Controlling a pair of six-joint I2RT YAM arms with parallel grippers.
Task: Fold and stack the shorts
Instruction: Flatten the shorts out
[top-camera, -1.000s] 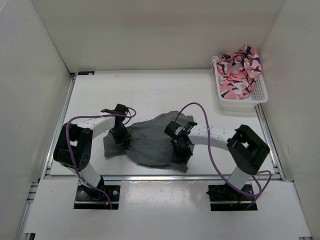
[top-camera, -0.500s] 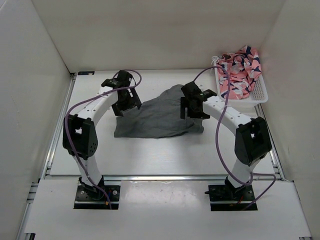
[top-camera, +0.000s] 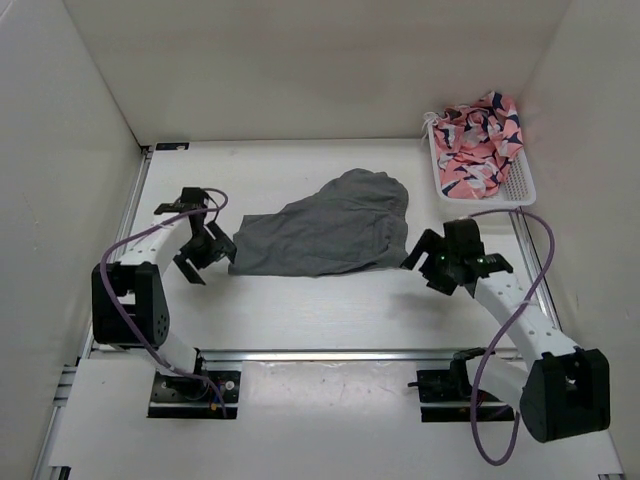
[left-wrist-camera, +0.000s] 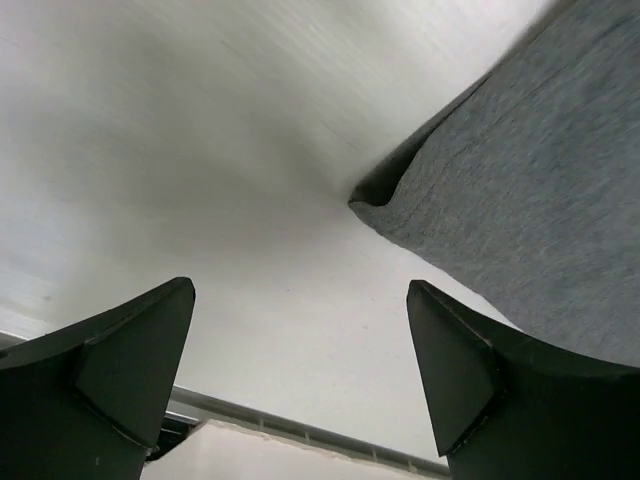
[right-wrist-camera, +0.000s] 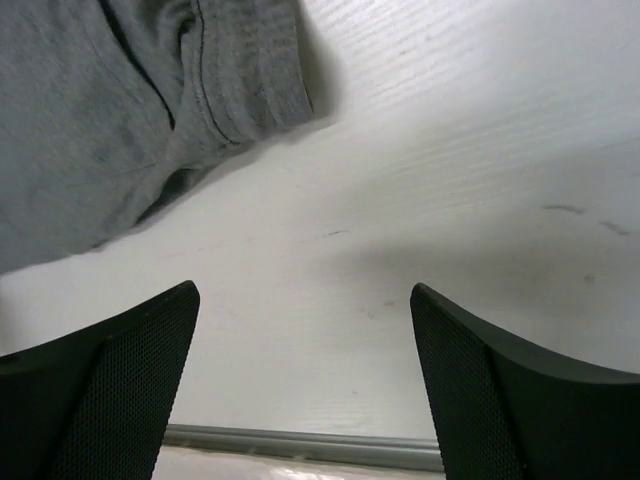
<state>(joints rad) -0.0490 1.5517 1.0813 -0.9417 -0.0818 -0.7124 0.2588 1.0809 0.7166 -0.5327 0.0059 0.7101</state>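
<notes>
Shows shorts (top-camera: 325, 232) loosely flat mid-frame on worktop (top-camera: 300, 310), folding and stacking seemingly undone, left end effector (top-camera: 212, 252) and right end effector (top-camera: 422, 265) both spread, empty.

The shorts (top-camera: 325, 228) lie spread out flat in the middle of the overhead frame, plain mid-grey knit, wider than they are deep. Their lower edge runs fairly straight from left to right, and a rounded hump of cloth rises toward the upper right. The fabric is mostly smooth, with a few soft creases. In the left wrist view, one corner has its edge curled under. The right wrist view shows a stitched hem and a fold at upper left.
</notes>
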